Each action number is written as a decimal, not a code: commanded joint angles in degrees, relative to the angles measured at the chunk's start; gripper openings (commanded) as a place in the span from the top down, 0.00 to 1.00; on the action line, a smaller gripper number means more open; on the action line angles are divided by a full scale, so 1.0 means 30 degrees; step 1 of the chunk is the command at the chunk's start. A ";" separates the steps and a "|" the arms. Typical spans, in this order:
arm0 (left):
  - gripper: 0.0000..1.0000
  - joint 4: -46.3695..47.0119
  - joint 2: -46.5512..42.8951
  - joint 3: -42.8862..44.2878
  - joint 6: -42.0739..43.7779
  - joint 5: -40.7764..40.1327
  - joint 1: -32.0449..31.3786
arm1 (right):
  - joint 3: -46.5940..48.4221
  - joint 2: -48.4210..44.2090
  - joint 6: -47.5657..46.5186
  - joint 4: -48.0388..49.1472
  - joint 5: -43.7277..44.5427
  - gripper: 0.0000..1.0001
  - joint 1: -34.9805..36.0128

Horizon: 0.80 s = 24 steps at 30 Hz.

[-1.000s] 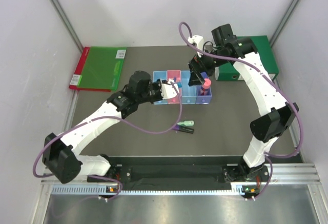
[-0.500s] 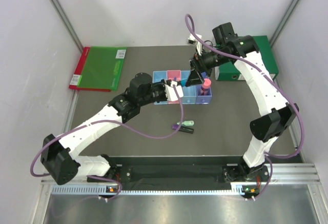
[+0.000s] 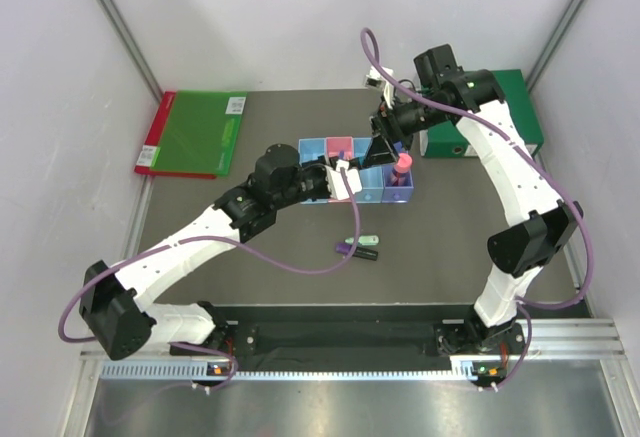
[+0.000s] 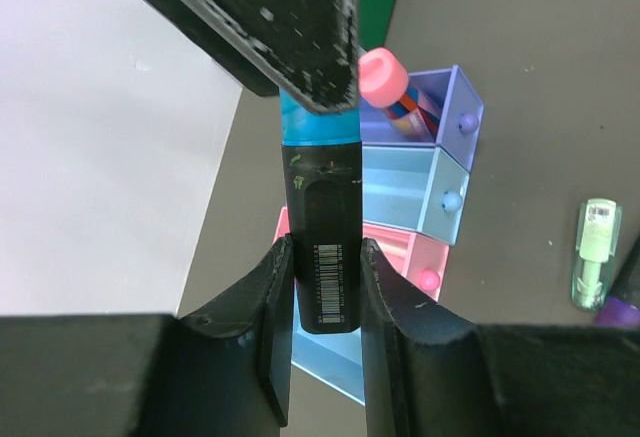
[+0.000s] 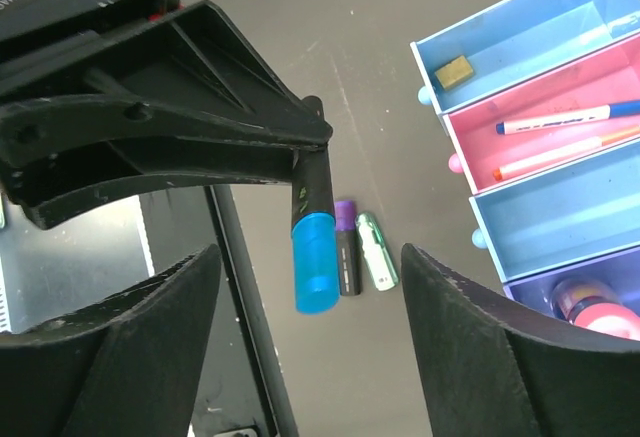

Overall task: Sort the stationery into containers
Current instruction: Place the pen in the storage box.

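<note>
My left gripper [image 4: 322, 257] is shut on a black-blue marker [image 4: 325, 217], its blue cap pointing away, above the near edge of the containers [image 3: 340, 147]. My right gripper [image 5: 310, 257] is open and empty, right over that marker's cap [image 5: 315, 262]; it shows above the bins in the top view [image 3: 385, 147]. The pink bin [image 5: 600, 152] holds a white-blue pen [image 5: 570, 117] and a thin orange-white pen [image 5: 570, 152]. The pink round-capped piece [image 3: 402, 165] stands in the purple-blue bin. A mint green marker [image 3: 366, 241] and a purple-black marker [image 3: 357, 252] lie on the table in front.
A small tan block [image 5: 458, 72] lies in the light blue bin. The blue bin [image 5: 580, 207] holds nothing. A flat green folder [image 3: 195, 132] lies at the back left and a dark green binder [image 3: 500, 112] at the back right. White walls close in both sides.
My left gripper has carried the black-blue marker to the right, along the bins toward my right gripper. My right gripper rose slightly a second ago and has since held still.
</note>
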 commanded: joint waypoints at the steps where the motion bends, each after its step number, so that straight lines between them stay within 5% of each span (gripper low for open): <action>1: 1.00 0.1864 -0.0404 0.0667 -0.0389 -0.0135 -0.0112 | -0.0096 0.0109 -0.0161 0.0204 -0.0425 0.34 -0.0183; 6: 1.00 0.2158 -0.0374 0.0755 -0.0418 -0.0223 -0.0170 | -0.0271 0.0109 -0.0074 0.0263 -0.0338 0.47 -0.0183; 13: 0.96 0.2012 -0.0316 0.0697 -0.0448 -0.0135 -0.0258 | -0.0301 0.0109 0.0102 0.0556 -0.0046 0.88 -0.0183; 16: 0.64 0.1778 -0.0316 0.0638 -0.0360 -0.0106 -0.0287 | -0.0359 0.0051 0.0132 0.0673 0.0188 0.94 -0.0183; 17: 0.42 0.1516 -0.0287 0.0667 -0.0186 -0.0048 -0.0316 | -0.0388 0.0022 0.0219 0.0789 0.0306 0.94 -0.0183; 20: 0.05 0.1280 -0.0462 0.0375 0.0049 -0.0076 -0.0316 | -0.0418 -0.0008 0.0424 0.1053 0.1037 0.95 -0.0154; 24: 0.01 0.0314 -0.0958 -0.0239 0.0518 0.0156 -0.0287 | -0.0330 0.0167 0.0863 0.2163 0.3143 0.98 -0.0183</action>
